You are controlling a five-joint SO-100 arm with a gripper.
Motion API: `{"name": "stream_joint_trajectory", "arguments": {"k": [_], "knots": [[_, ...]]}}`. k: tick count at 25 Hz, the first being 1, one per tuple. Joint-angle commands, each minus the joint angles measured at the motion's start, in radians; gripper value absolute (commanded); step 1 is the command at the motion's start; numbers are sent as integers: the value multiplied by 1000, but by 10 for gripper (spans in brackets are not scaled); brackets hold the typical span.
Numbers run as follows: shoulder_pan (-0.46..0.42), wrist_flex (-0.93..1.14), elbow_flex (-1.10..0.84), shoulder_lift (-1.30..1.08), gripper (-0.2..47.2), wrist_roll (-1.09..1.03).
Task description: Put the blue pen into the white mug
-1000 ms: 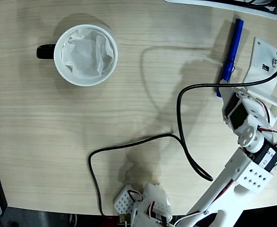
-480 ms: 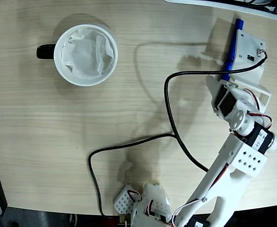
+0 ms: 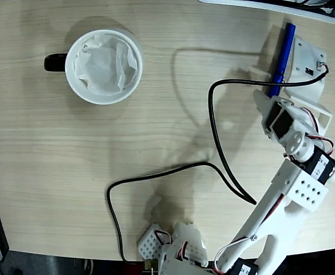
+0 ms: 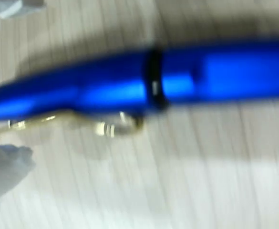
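Observation:
The blue pen [image 3: 283, 57] lies on the wooden table at the upper right of the fixed view, running from top to lower left. My gripper [image 3: 296, 71] hangs right over its lower half, its fingers hidden under the white camera plate. In the wrist view the pen [image 4: 129, 86] fills the frame, blurred, its metal clip [image 4: 58, 121] on the lower side. A pale fingertip [image 4: 3, 167] shows below the pen and another pale bit at the top left corner, so the gripper [image 4: 5, 86] looks open astride the pen. The white mug [image 3: 103, 66] stands far off at the upper left, black handle [image 3: 55, 62] pointing left, with crumpled paper inside.
A black cable [image 3: 213, 143] loops from the gripper's head across the middle of the table to the arm's base [image 3: 178, 252] at the bottom edge. A white flat object [image 3: 270, 4] borders the top edge near the pen.
The arm swung up along the pen, then drew back slightly down and to the right. The pen and the mug stayed where they were.

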Motion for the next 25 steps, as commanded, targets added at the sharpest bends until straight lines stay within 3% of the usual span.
{"name": "stream_joint_trajectory", "arguments": {"k": [1, 16, 20, 25], "knots": [[12, 5, -49, 35, 212, -15], [14, -5, -71, -49, 208, -15], [9, -12, -71, -66, 192, -15], [0, -51, -66, -92, 130, -14]]}}
